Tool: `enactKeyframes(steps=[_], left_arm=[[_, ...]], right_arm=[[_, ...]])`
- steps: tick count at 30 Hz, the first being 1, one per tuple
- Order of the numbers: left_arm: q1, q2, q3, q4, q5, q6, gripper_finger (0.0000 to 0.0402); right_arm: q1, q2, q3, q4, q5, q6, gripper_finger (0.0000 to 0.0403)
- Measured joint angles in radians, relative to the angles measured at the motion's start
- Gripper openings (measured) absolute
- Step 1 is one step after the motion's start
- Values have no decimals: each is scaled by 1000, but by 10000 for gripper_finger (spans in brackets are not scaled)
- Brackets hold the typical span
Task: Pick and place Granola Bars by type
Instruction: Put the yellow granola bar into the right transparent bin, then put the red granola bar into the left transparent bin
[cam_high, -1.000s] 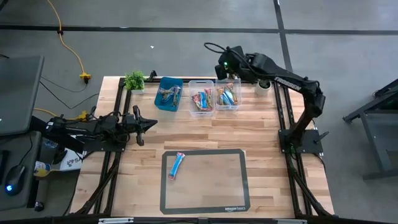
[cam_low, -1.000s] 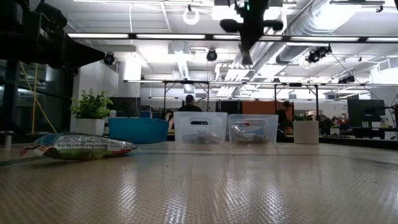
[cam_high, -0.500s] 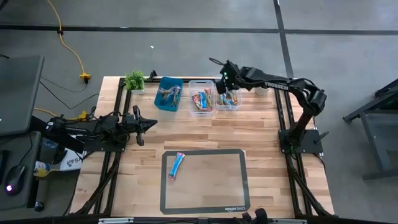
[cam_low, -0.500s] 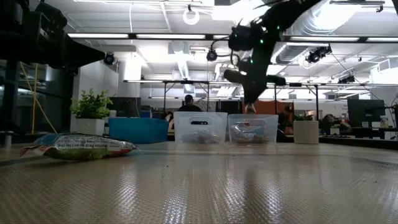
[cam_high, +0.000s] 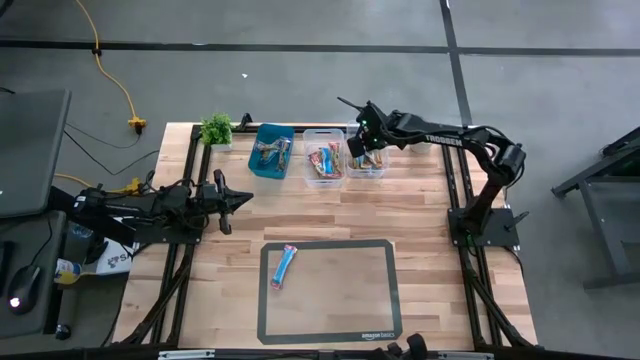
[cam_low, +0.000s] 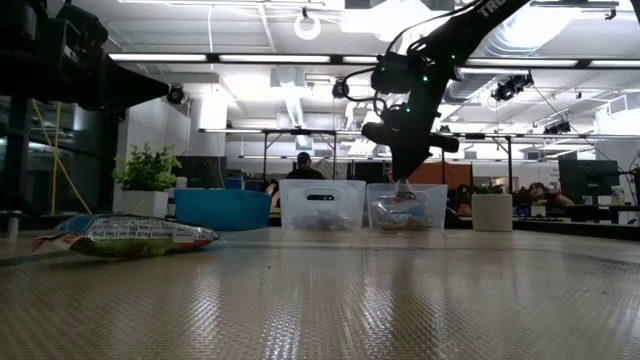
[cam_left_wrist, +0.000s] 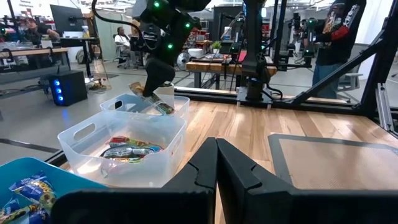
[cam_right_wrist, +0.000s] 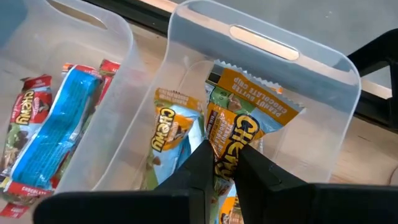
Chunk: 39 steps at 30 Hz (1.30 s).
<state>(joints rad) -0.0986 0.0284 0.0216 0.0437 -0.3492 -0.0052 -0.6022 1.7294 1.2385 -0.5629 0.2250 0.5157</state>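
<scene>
Right claw down at the end clear bin

Over the last second I've brought the right claw (cam_right_wrist: 219, 163) down from high above the bench's far edge to the rim of the rightmost clear bin (cam_high: 366, 170); the arm now stretches out flatter across the back of the bench. The orange Chewy bar (cam_right_wrist: 245, 127) pinched between its fingers has come down too, its lower end now among the bars already in that bin.

You see three bins (cam_high: 324, 156) side by side along the counter's (cam_high: 420, 210) back edge; one bar (cam_high: 284, 266) lies on the mat (cam_high: 385, 290) in front.
</scene>
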Motion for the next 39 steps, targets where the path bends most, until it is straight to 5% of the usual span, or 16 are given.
enactKeyframes(steps=[14, 26, 39], left_arm=[[0, 0, 0, 0, 0, 0, 0], [0, 0, 0, 0, 0, 0, 0], [0, 0, 0, 0, 0, 0, 0]], right_arm=[[0, 0, 0, 7, -19, -1, 67], [1, 0, 3, 12, -68, 1, 128], [59, -3, 169, -2, -116, 1, 150]])
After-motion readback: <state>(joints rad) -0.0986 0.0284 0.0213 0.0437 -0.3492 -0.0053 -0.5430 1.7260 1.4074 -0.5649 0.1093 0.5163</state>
